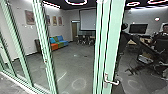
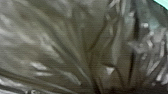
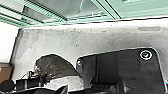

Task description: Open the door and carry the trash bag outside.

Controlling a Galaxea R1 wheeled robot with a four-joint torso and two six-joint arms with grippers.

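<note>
In the head view, the green-framed door (image 1: 113,45) stands right of centre, with a metal lever handle (image 1: 111,82) low on its frame. Dark, shiny, creased plastic of the trash bag (image 2: 75,42) lies close to the camera in the left wrist view. The right wrist view has the same bag (image 3: 56,65) bulging out beside the robot's dark base plate. Its gathered neck meets my left gripper (image 3: 43,79), which is shut on it. Whether my right gripper is open or shut is unclear.
Green-framed glass panels (image 1: 45,50) run along the left. Behind the glass are a colourful sofa (image 1: 58,41), a projection screen (image 1: 87,19) and office chairs. A person (image 1: 163,31) is at the far right. A brown box (image 3: 5,72) stands near the wall.
</note>
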